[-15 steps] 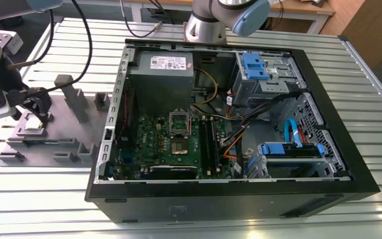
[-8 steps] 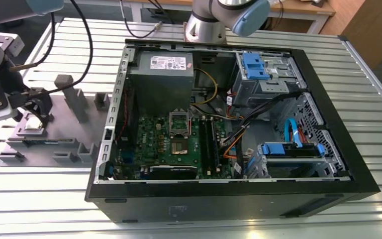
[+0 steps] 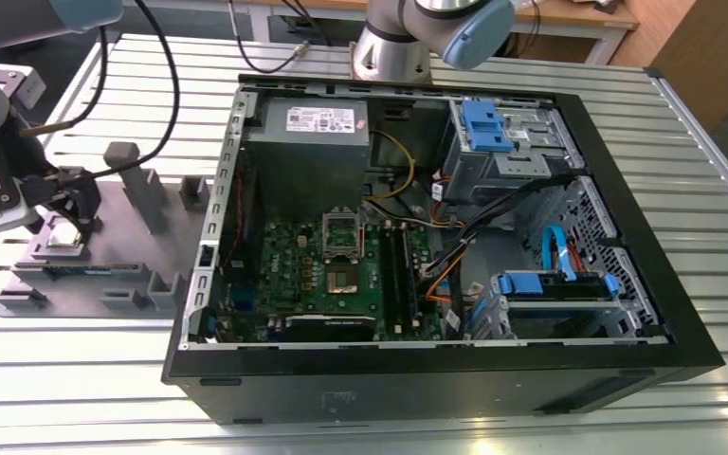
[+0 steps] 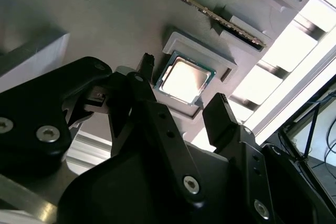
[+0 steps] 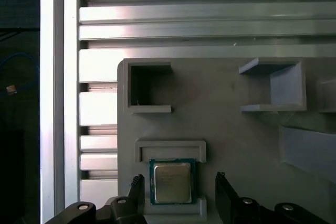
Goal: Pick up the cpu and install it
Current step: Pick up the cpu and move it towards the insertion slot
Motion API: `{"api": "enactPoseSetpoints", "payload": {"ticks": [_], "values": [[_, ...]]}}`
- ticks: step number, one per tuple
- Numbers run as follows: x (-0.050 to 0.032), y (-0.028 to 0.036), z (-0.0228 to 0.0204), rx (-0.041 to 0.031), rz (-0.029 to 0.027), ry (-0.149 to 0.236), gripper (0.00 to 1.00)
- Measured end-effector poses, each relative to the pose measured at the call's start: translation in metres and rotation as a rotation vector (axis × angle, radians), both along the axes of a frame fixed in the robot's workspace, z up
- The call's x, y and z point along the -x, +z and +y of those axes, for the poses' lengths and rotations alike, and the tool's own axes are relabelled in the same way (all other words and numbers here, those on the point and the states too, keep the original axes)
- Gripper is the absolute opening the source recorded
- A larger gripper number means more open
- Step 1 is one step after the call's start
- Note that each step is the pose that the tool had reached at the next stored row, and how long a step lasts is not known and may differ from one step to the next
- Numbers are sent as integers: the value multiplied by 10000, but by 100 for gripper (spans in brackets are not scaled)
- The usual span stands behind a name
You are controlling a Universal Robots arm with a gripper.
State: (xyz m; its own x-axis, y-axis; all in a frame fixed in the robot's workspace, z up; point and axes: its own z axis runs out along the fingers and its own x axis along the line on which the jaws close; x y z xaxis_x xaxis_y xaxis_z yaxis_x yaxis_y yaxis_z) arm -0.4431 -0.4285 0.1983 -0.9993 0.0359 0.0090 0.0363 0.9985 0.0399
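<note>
On the grey plate (image 3: pixel 124 251), which lies on the slatted metal table (image 3: pixel 86 379) at the exterior view's left, beside the open computer case (image 3: pixel 440 379), the cpu (image 5: pixel 170 182) rests flat in a shallow square pocket. The pocket is near the edge of the plate that is farthest from the case. In both wrist views the silvery top of the cpu faces up, and a thin green border shows around it.

The gripper (image 4: pixel 184 78) hangs just above this pocket. Its two black fingers (image 5: pixel 224 192) are spread apart, one on each side of the cpu, and a gap shows between each tip and the chip. They grasp nothing. I cannot tell how high the tips stand above the plate.

On the same plate, the first wrist view shows two open box-shaped holders (image 5: pixel 149 87) further from the gripper. In the second wrist view a thin long card (image 4: pixel 205 9) stands on its edge in slots near the pocket.

Inside the case, the green board (image 3: pixel 300 275) lies flat on the bottom. Its square socket (image 3: pixel 342 278) is uncovered, and the metal frame (image 3: pixel 342 230) is swung up behind it. A grey power box (image 3: pixel 307 142) sits in the corner of the case above the board. The cpu is well apart from the socket, with the wall of the case between them.
</note>
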Motion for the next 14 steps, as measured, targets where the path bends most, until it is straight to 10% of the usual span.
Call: {"api": "enactPoseSetpoints", "payload": {"ticks": [14], "values": [[1, -43, 0, -2, 0, 36, 65]]}}
